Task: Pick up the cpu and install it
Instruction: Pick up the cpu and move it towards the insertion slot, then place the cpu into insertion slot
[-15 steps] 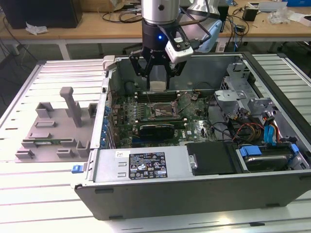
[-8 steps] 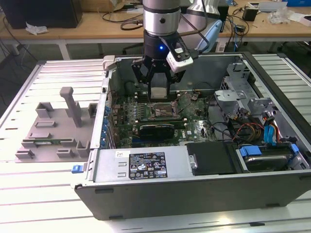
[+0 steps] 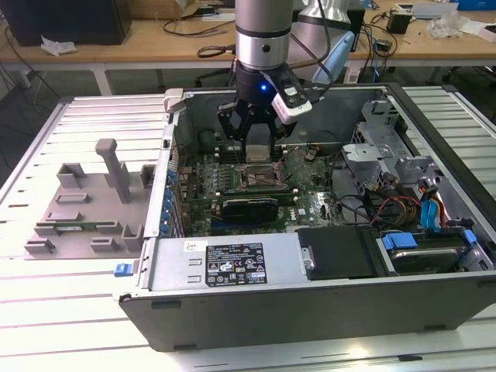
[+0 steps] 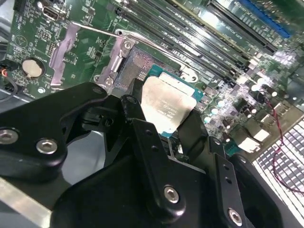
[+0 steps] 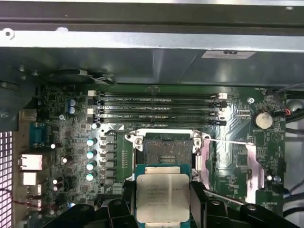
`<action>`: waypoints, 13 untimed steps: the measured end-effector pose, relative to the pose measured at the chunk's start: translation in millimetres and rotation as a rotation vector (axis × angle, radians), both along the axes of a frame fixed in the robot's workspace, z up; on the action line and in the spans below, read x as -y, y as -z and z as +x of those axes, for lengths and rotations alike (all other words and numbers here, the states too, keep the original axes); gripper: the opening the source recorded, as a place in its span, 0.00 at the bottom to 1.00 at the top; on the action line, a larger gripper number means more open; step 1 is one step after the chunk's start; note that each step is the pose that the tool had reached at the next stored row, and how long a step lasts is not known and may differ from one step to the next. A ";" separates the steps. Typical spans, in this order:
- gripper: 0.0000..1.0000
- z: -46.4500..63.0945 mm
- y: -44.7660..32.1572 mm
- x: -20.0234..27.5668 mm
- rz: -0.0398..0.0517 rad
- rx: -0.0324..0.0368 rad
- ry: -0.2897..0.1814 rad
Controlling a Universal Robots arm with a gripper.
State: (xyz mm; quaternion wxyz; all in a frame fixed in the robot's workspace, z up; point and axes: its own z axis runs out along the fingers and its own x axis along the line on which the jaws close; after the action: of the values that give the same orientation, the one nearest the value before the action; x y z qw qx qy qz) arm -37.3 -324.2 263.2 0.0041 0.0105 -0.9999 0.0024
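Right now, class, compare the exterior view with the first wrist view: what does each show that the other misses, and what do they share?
The exterior view adds the grey tray on the exterior view's left of the open computer case, and the arm reaching into it. The first wrist view adds the cpu, silver top up, gripped by the tool near the open socket, and a coin battery. Both show the green motherboard and that socket.

Exterior view overlooks the case; both wrist views closely share its socket
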 end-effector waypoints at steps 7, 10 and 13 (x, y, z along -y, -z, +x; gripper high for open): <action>0.54 0.0 16.6 -1.7 0.0000 0.0044 -0.024; 0.54 0.0 16.7 -1.7 -0.0002 0.0044 -0.024; 0.54 0.0 16.8 -1.7 -0.0002 0.0044 -0.024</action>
State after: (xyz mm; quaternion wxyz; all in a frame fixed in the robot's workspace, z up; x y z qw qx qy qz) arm -37.3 -322.5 246.4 0.0019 0.0226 -0.9997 0.0025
